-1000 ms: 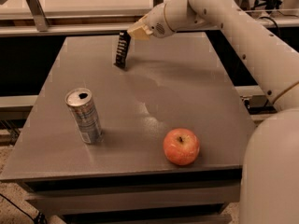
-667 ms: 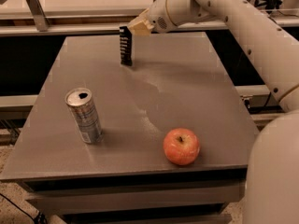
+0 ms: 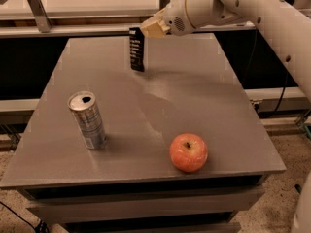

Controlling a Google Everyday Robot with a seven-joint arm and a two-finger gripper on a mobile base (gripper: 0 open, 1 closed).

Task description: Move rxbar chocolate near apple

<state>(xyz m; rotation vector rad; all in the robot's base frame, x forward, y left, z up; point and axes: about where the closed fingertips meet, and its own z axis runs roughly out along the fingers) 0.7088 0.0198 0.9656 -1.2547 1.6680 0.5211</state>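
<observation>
The rxbar chocolate [image 3: 137, 49], a thin black bar with white text, hangs upright above the far middle of the grey table [image 3: 204, 96]. My gripper [image 3: 147, 30] is shut on its top end, reaching in from the upper right. The apple [image 3: 188, 152], red-orange with a dark stem dimple, sits near the table's front right edge, well apart from the bar.
A silver drink can [image 3: 87, 120] stands upright at the front left of the table. My white arm [image 3: 257, 8] spans the upper right. A shelf rail [image 3: 73, 30] runs behind the table.
My gripper has carried the bar to the right and a little toward the table's middle, and the bar now hangs more upright. The can and apple have not moved.
</observation>
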